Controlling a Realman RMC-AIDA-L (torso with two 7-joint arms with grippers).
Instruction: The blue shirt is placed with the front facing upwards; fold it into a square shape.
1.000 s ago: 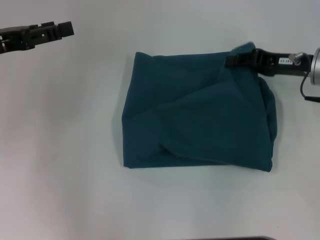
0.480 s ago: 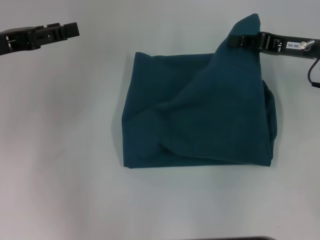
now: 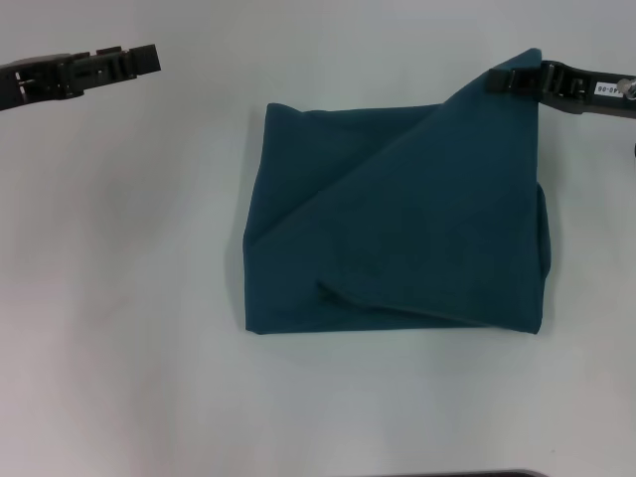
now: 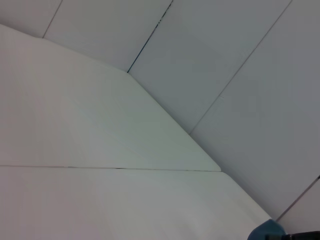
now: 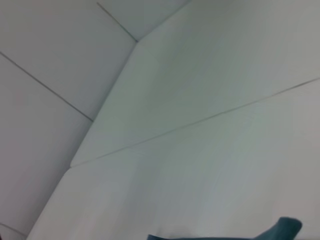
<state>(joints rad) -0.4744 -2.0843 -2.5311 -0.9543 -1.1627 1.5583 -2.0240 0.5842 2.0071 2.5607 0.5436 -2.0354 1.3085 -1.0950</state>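
The blue shirt lies folded into a rough rectangle on the white table, plain teal side up, with no lettering showing. My right gripper is shut on the shirt's far right corner and holds it raised, so the top layer stretches into a taut triangle. A tip of the teal cloth shows in the right wrist view and in the left wrist view. My left gripper hovers at the far left, well apart from the shirt.
The white table spreads around the shirt on all sides. A dark edge shows at the very front. The wrist views show white wall panels.
My right gripper has moved up and to the right with the shirt's corner, pulling the slack top layer taut. The left arm has barely moved.
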